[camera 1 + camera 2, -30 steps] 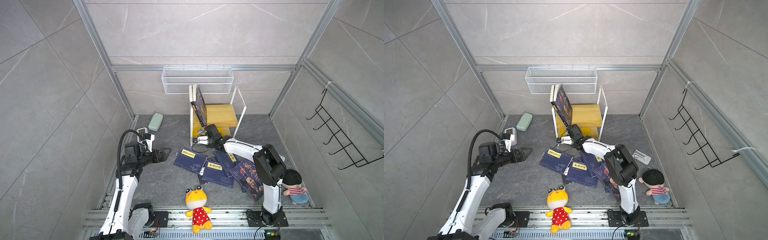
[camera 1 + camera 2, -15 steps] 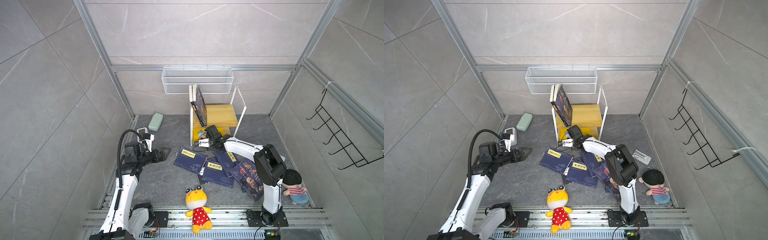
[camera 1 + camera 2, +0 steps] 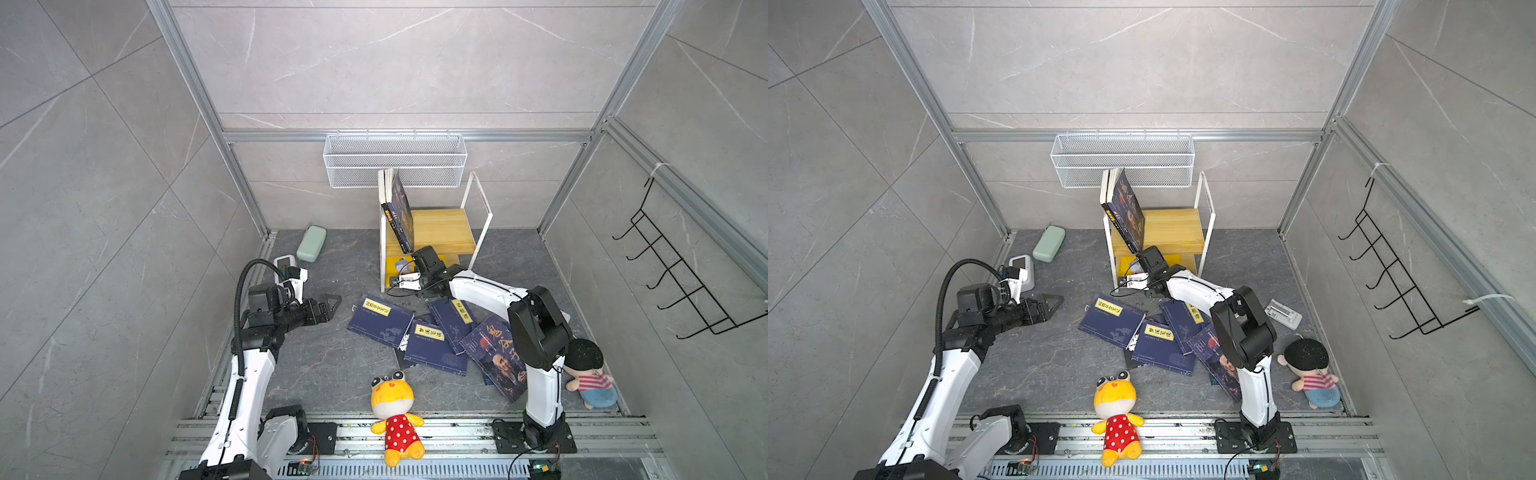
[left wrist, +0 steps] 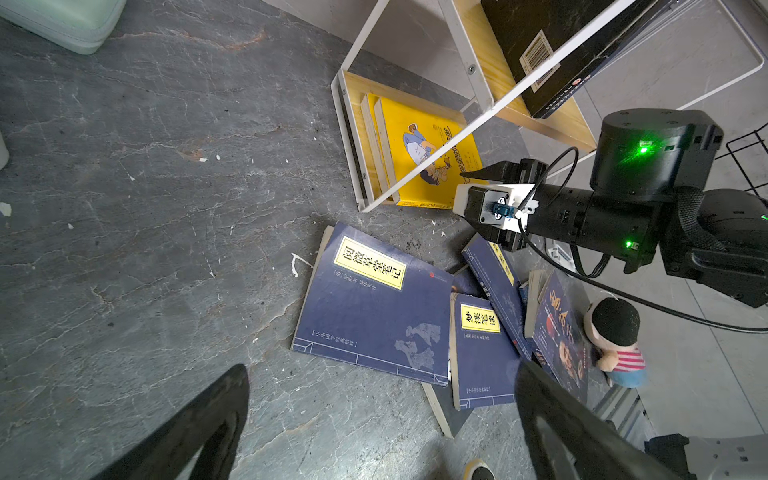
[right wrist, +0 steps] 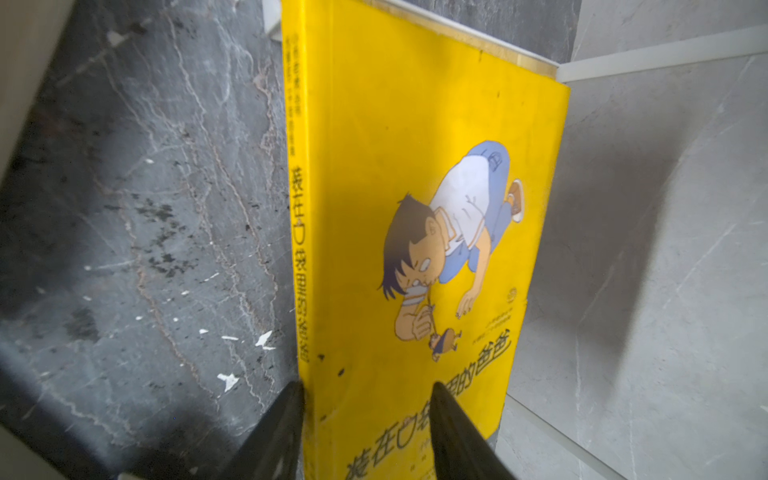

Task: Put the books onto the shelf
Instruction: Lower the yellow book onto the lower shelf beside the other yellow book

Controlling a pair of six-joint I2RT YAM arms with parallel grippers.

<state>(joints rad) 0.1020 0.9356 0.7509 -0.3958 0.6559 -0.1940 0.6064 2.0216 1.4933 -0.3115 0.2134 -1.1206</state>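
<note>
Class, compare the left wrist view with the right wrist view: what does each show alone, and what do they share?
Only left wrist: navy books on the floor, a green case, a doll. Only right wrist: the yellow book with its spine lettering readable, and both jaws of the right gripper at its corner. Both: that book, the shelf and its white frame, the floor.

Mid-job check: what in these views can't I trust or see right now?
- The right pincer: wrist view shows fingertips straddling the yellow book's corner; whether they clamp it is unclear. Top views: its wrist hides the tips.
- Lower board of the shelf: mostly hidden under its top board in both top views.
- Count of floor books: overlaps and the right arm hide it.
</note>
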